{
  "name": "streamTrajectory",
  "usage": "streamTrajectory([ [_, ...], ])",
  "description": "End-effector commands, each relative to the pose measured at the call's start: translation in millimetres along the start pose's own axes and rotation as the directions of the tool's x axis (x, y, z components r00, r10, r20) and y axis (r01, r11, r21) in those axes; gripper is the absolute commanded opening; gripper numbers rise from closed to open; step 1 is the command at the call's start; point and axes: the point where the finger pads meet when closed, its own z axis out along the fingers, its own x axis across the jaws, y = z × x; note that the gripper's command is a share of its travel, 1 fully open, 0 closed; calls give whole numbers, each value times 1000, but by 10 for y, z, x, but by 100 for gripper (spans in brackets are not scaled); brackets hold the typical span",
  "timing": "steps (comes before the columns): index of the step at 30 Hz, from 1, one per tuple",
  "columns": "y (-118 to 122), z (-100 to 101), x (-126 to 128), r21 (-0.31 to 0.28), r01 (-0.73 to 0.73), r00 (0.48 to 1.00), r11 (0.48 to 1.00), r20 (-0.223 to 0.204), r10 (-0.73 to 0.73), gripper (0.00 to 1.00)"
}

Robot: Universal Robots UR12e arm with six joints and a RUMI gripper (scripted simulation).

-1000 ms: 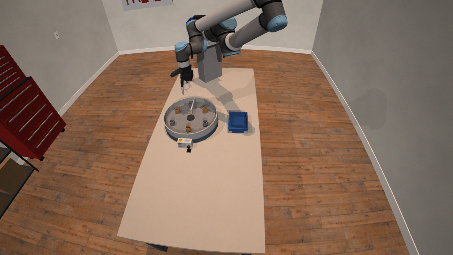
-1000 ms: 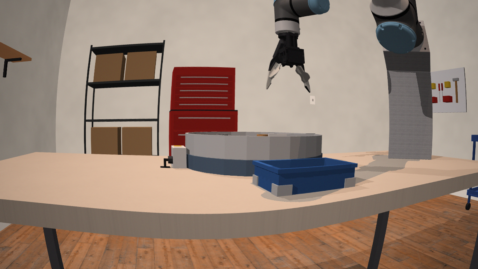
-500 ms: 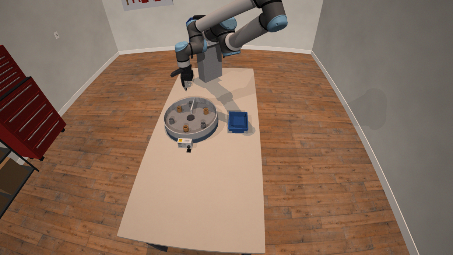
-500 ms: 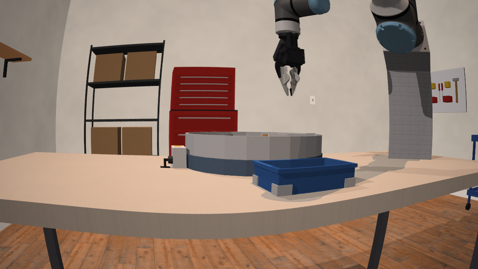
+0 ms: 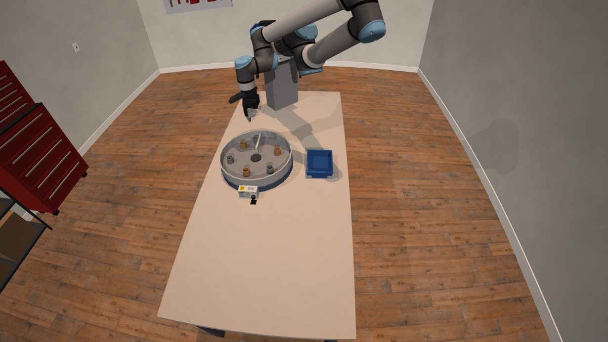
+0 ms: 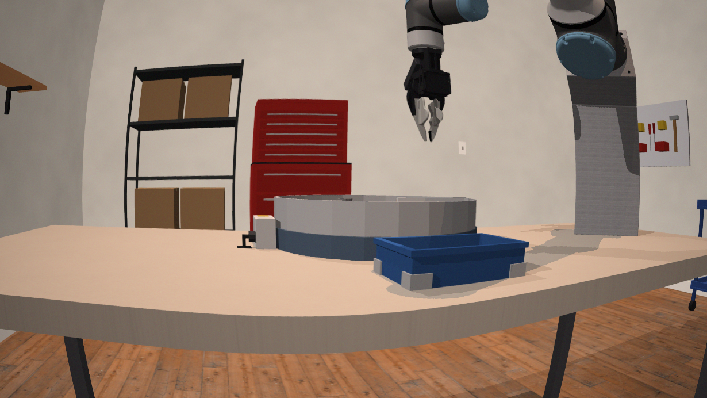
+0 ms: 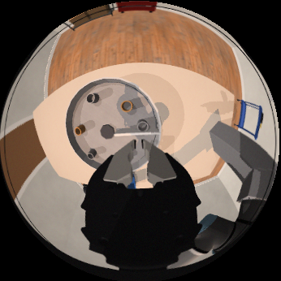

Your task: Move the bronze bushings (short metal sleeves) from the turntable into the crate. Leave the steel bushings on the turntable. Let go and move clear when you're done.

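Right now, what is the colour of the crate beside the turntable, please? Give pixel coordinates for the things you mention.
The crate [image 5: 319,174] [image 6: 467,267] [image 7: 133,181] is dark blue; it shows best in the exterior view.

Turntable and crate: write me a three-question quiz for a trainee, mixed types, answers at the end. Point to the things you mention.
1. Multiple choice. How many bronze bushings [image 5: 246,173] [image 7: 127,111] stand on the turntable [image 5: 274,180] [image 6: 365,217] [image 7: 70,122] in the top view?
A) two
B) three
C) four

2. True or false: the gripper [image 5: 249,120] [image 6: 428,140] [image 7: 138,140] is holding a steel bushing.

3. Fill in the blank: the crate [image 5: 319,174] [image 6: 467,270] [image 7: 133,183] beside the turntable is coloured ____.

Key: 1 B; 2 false; 3 blue.
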Motion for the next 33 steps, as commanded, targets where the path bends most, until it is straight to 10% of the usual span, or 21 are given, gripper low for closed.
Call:
streamTrajectory([
  [1, -3, -3, -3, 1, 0, 1000, 1000, 0, 0, 6],
  [33, -3, -3, -3, 1, 0, 1000, 1000, 0, 0, 5],
])
